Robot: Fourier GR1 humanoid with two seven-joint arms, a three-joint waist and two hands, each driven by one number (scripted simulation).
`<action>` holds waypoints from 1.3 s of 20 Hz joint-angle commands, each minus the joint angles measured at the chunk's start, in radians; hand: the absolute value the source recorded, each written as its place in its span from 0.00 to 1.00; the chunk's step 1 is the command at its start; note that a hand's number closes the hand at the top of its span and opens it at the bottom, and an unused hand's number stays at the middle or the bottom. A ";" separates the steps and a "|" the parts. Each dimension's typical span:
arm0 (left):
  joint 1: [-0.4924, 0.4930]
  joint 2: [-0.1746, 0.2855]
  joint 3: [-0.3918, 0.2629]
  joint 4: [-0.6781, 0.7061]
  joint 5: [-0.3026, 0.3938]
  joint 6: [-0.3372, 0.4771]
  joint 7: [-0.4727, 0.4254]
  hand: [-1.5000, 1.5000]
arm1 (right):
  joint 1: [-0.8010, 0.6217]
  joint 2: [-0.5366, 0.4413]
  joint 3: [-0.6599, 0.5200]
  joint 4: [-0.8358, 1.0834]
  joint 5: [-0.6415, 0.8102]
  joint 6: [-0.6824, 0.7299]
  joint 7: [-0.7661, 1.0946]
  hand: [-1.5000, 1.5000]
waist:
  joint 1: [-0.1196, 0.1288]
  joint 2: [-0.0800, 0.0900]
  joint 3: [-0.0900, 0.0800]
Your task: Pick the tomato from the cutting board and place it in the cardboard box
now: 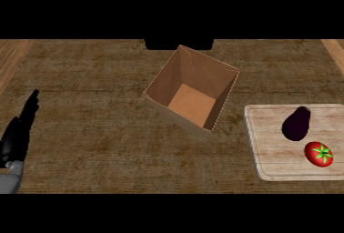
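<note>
- The left hand (17, 136) is seen resting at the left edge, fingers straight, nothing held; the right hand is not shown.
- The open box (168, 77) is set at centre.
- The tomato (319, 154) is found lower right on the board (269, 159), near the aubergine (296, 124).
- It is judged light, smooth and soft, and best cupped round its middle.

At view's left edge, left hand (20, 129) seen edge-on: palm face hidden, thumb not told apart. Its grey forearm (8, 179) cut off at lower left corner. Cutting board (269, 168) runs past right edge, right rim out of sight. Dark object (179, 43) behind cardboard box (201, 73) cut off at top, kind unclear. Box's far outer walls hidden by own rim. Eggplant (296, 124) too dark to tell stem end.
</note>
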 commanded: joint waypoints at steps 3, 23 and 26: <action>-0.028 -0.009 -0.007 -0.015 -0.011 -0.020 0.037 0.50 | -0.084 -0.084 0.115 -0.025 0.174 0.045 0.176 0.00 | 0.010 0.001 0.000; -0.042 -0.080 0.121 0.051 -0.110 -0.107 0.004 0.50 | -0.212 0.140 0.102 -0.136 0.453 0.195 0.477 0.00 | -0.010 -0.002 0.000; 0.006 -0.108 0.141 0.040 -0.127 -0.098 -0.030 0.50 | -0.173 0.113 0.039 -0.182 0.443 0.246 0.437 0.00 | -0.011 -0.003 0.000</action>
